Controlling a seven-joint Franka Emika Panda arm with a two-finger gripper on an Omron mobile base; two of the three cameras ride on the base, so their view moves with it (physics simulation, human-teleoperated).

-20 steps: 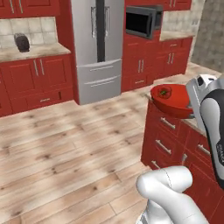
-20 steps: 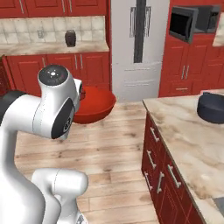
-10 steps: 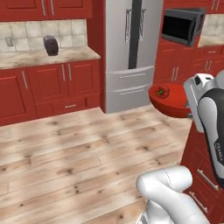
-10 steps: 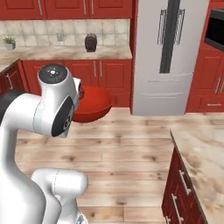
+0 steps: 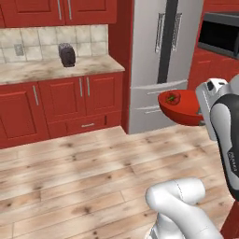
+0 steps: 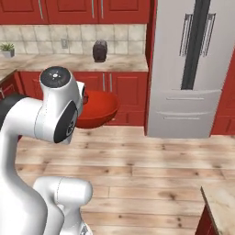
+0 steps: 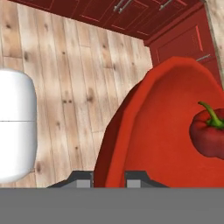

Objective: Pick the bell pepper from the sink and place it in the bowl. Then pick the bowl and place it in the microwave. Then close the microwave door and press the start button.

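Observation:
My gripper (image 7: 109,177) is shut on the rim of the red bowl (image 7: 170,131), one fingertip on each side of its wall. The bell pepper (image 7: 209,133), glossy red with a green stem, lies inside the bowl. In the left base view the bowl (image 5: 184,109) hangs in the air in front of the fridge with the pepper (image 5: 172,98) showing over its rim. From the right base the bowl (image 6: 96,108) juts out from behind the arm's wrist. The microwave (image 5: 219,35), with its black window, sits high at the far right.
A tall grey fridge (image 5: 163,60) (image 6: 193,69) stands ahead. Left of it runs a stone counter (image 5: 46,70) with a dark jar (image 5: 67,55) over red cabinets. Wooden floor lies between. An island counter corner (image 6: 220,202) is at the lower right.
The whole picture has shifted: the camera has moved, so fridge and microwave slid right and the jar counter came in. The bowl with the pepper stays in the gripper.

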